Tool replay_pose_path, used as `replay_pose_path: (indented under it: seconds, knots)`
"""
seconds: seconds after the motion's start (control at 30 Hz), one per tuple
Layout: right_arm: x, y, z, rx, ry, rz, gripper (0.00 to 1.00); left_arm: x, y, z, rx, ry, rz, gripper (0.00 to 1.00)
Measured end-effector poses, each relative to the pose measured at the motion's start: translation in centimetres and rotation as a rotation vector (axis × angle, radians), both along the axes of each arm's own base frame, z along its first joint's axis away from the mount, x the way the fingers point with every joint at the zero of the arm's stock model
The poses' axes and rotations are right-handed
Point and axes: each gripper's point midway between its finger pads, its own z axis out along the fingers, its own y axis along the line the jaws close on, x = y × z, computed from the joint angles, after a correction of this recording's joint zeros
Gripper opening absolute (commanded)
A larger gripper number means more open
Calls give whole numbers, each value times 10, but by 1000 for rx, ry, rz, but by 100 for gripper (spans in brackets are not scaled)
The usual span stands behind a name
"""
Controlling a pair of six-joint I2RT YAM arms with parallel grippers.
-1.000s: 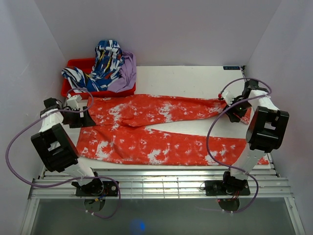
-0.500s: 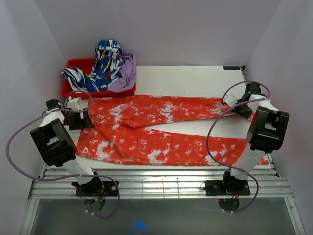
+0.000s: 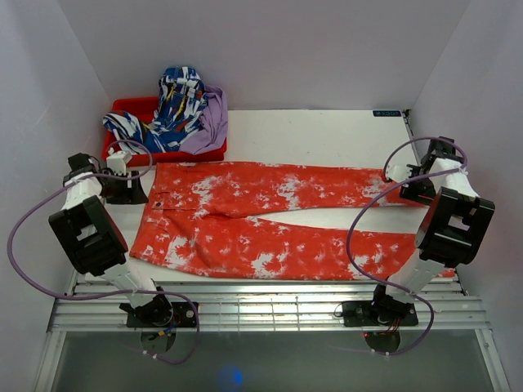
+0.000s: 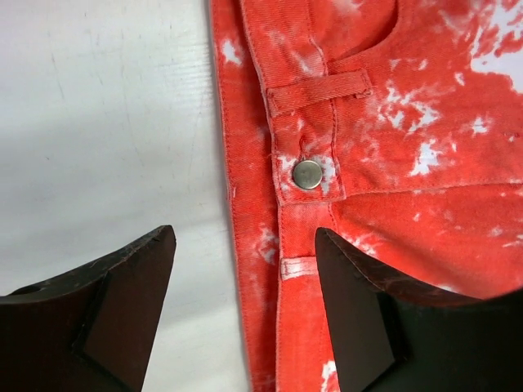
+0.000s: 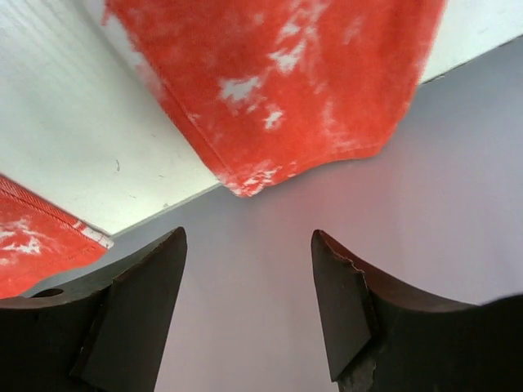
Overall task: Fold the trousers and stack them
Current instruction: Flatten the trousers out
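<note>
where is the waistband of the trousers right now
In the top view the waistband of the trousers lies flat on the left, right beside the open left gripper and just in front of the red bin.

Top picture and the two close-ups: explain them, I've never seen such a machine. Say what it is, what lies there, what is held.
Two robot arms stand at the near edge of a table. The top picture looks down from above and behind them; each close-up comes from a camera on one wrist. Orange-red trousers lie flat on it; a red bin behind holds other clothes. The left claw is open above the waistband, the right claw open near a leg end. Nothing is held.
</note>
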Motion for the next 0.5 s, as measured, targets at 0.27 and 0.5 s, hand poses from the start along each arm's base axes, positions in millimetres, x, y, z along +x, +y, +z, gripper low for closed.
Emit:
replay_pose_path:
  seconds: [0.27,0.5]
  knots:
    - [31,30,39,161,-62,-43,56,-3,-28,-9,37,9,-141,67]
    - [22,82,0,319,81,-80,52,-17,-7,-56,105,114,-114,55]
